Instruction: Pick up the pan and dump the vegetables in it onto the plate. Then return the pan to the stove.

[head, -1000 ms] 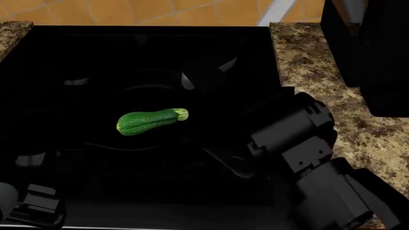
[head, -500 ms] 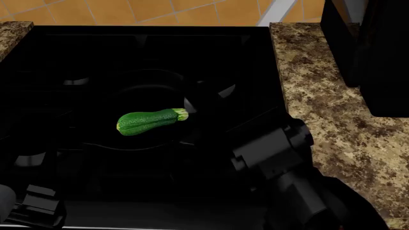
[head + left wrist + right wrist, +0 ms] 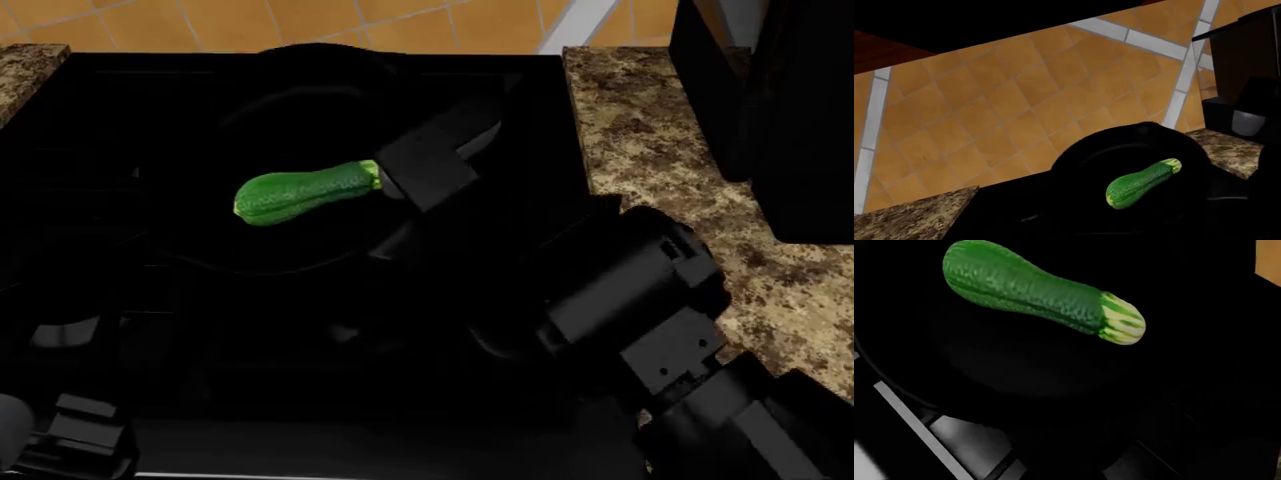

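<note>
The round black metal pan point(image 3: 287, 170) sits up off the black stove point(image 3: 160, 330), held from its right side by the right arm's black boxy gripper point(image 3: 420, 165). Its jaws look clenched on the pan's handle, though everything there is dark. The shiny speckled green zucchini point(image 3: 300, 192) lies inside, long way left to right, pale stem toward the gripper. The left jaws show dimly at the head view's bottom-left corner. No plate shows yet.

Orange diagonal-tiled wall point(image 3: 1021, 100), pale grout bands; speckled brown granite counter point(image 3: 667, 160); dark appliance point(image 3: 774, 110), perhaps.
</note>
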